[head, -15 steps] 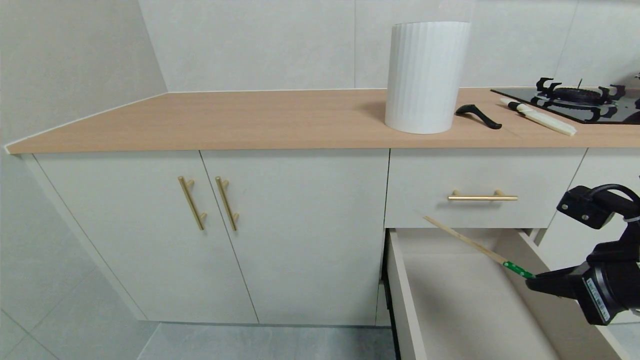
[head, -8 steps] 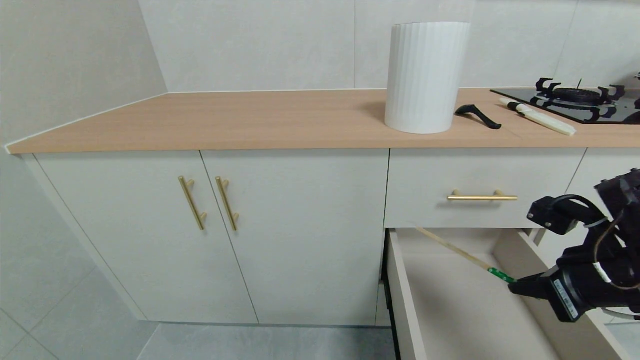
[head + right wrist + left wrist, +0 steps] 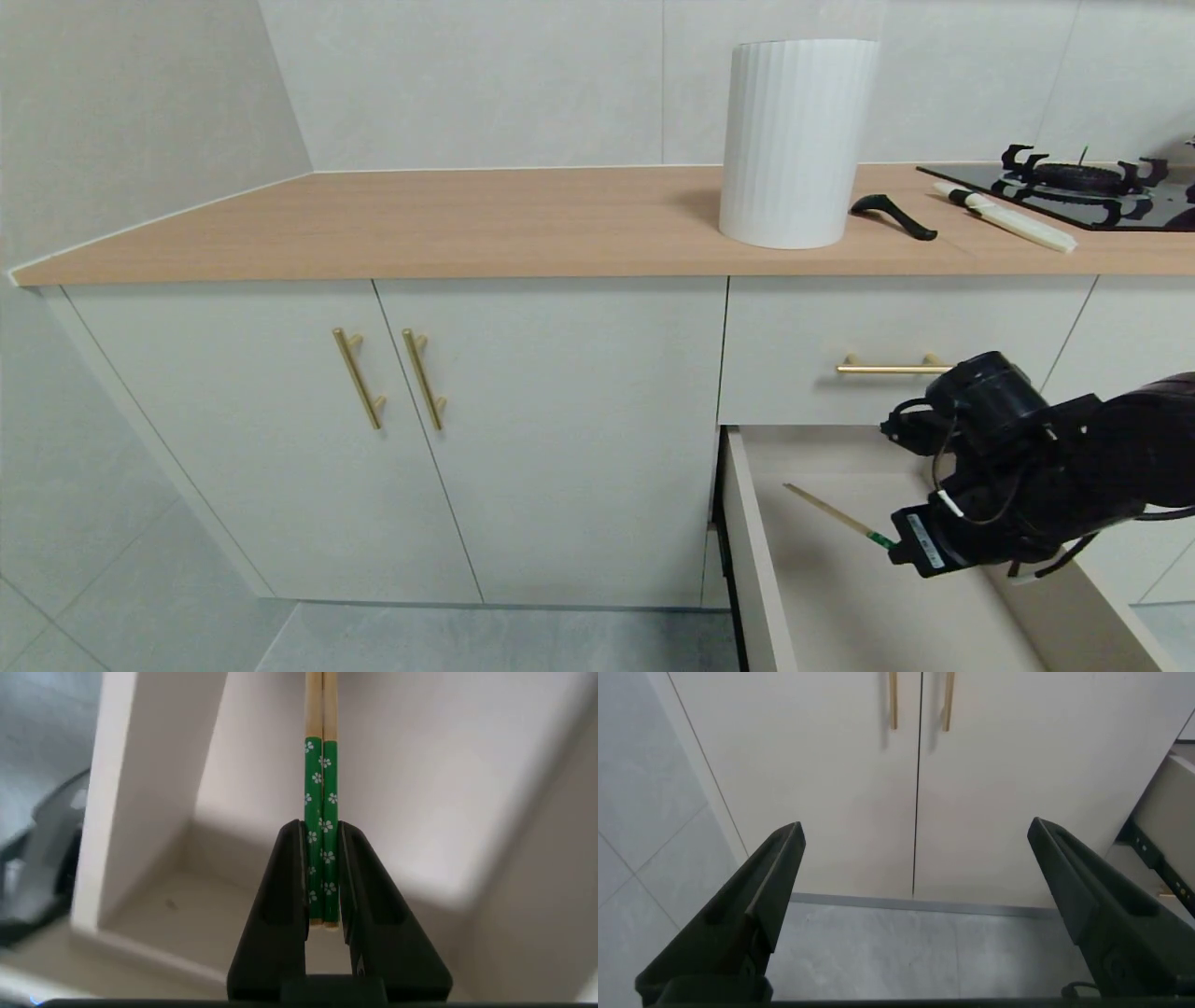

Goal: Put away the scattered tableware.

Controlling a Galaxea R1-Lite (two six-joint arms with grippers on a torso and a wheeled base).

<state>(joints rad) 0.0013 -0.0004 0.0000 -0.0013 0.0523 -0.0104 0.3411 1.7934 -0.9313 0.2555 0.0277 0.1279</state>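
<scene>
My right gripper (image 3: 894,544) pinches the chopsticks (image 3: 829,511) at their green ends, tips slanting left and back over the drawer (image 3: 750,532); left gripper (image 3: 915,833) spread.

The left gripper (image 3: 913,831) hangs low in front of two pale cabinet doors (image 3: 813,775), its two black fingers (image 3: 757,905) spread wide apart, with the doors and the floor showing in the gap. A thin vertical seam divides the doors, and a pair of slim gold handles (image 3: 892,700) stands upright, one on each side of it. Below the doors lies a grey tiled floor (image 3: 906,943). Beside one finger, the pale side of an open drawer (image 3: 1167,812) juts out, with a dark rail (image 3: 1148,849) along it.
</scene>
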